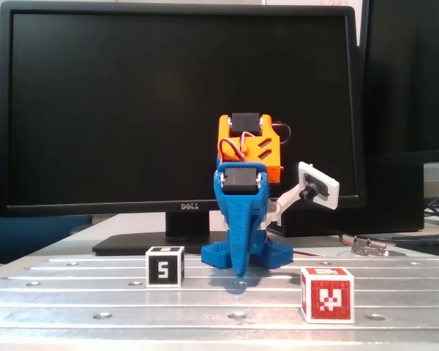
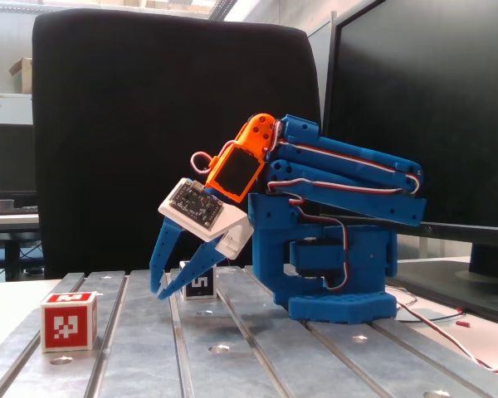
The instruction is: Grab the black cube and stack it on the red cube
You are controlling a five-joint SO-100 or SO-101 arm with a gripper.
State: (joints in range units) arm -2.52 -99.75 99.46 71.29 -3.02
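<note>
The gripper (image 2: 164,293) hung closed and empty just beside the black cube (image 1: 164,267); the red cube (image 1: 327,294) sat well apart.

Evenly lit and fairly bright in both fixed views, with soft daylight-like light from 12 o'clock and only faint, short shadows under the red cube (image 1: 327,294) and black cube (image 1: 164,267) on the bench (image 1: 73,292). Slightly soft and grainy throughout, with pale sheen along the metal bench slats and washed-out whites toward 9 o'clock behind the chair (image 2: 149,124). No obvious bending at the edges; dark monitor (image 1: 179,110) nearly featureless.
</note>
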